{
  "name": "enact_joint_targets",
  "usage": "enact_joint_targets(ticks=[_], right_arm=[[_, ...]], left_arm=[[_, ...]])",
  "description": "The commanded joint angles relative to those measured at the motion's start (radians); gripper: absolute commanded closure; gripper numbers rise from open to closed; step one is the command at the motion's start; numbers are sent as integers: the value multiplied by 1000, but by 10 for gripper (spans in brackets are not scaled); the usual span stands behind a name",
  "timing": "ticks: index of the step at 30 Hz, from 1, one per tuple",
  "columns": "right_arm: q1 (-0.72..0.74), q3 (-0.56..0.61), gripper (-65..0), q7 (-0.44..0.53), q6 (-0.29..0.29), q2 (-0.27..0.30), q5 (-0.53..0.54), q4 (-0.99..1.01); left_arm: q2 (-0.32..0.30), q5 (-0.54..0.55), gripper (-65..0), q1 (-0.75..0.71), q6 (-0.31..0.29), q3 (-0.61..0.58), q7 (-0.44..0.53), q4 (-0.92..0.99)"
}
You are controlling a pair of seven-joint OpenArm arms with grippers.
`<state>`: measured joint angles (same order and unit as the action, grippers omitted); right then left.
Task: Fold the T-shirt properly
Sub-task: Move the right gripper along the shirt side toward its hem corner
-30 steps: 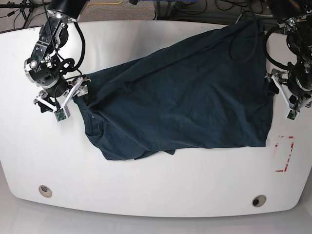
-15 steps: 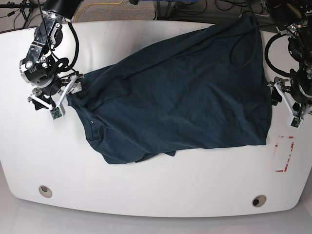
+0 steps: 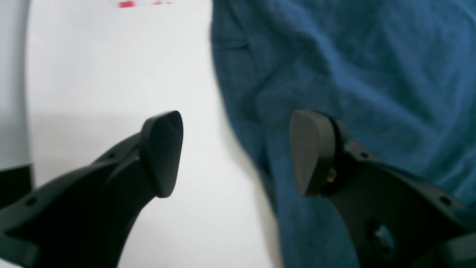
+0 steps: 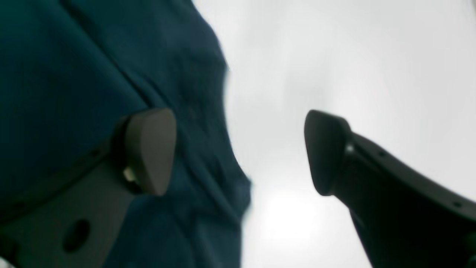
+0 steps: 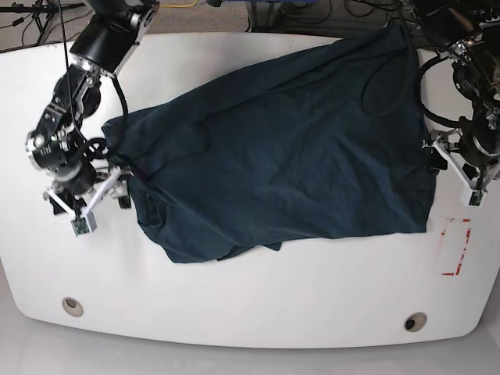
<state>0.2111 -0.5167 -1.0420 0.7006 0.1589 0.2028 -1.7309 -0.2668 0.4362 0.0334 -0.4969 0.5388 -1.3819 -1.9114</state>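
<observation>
Straddling the T-shirt's [image 3: 353,74] hem, the left gripper [image 3: 236,154] is part open, empty. Right wrist: right gripper [image 4: 238,152] wide open over the edge. Base view: right gripper has shifted at the same height (re-grasp likely); shirt spread, unfolded, on table [image 5: 250,305].

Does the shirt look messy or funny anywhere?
Yes. The T-shirt lies crooked and wrinkled on the table. Its far corner hangs over the table's back edge, and the near left part is bunched into folds. Both the left gripper and right gripper are open beside its edges, holding nothing.
</observation>
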Motion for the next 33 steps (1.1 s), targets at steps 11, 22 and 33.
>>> enact_joint_targets(ticks=[11, 22, 33], right_arm=[[251, 117, -517, 297, -2, 55, 1, 526], [429, 298, -522, 681, -25, 118, -1, 1040], [486, 476, -523, 928, -114, 170, 1, 1291]], left_arm=[[-22, 3, -410, 15, 7, 10, 20, -13], [-24, 5, -408, 10, 5, 11, 20, -13], [-22, 6, -408, -11, 2, 11, 19, -15]])
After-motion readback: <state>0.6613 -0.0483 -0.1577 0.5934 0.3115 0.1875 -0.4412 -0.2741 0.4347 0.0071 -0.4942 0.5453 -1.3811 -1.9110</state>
